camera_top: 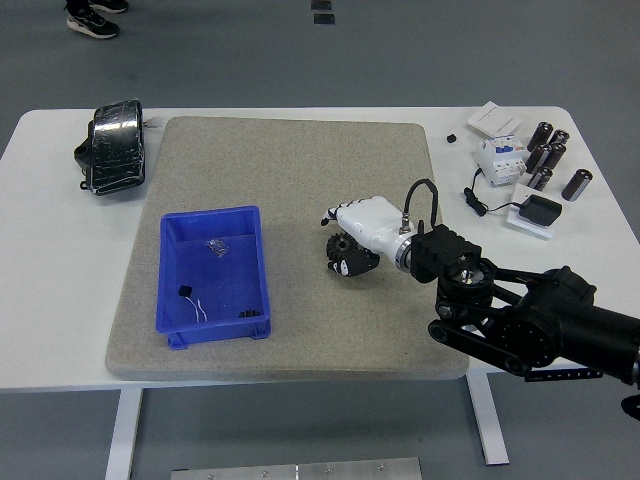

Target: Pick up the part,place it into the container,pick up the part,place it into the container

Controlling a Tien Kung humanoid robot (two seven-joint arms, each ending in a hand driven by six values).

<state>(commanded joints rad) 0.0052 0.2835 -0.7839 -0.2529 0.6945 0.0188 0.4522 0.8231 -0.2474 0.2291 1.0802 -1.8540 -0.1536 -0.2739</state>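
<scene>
A blue container sits on the left part of the grey mat. Inside it lie small parts: a pale clear piece near the back, a small black part with white leads in the middle, and another black part at the front right corner. My right hand, white with black fingertips, hovers over the mat to the right of the container. Its fingers are open, with a black gear between them and the thumb. The black right arm comes in from the lower right.
A black strapped device lies at the table's back left. At the back right are several dark cylinders, a white breaker block, a black adapter with cable and white boxes. A person's shoe shows on the floor.
</scene>
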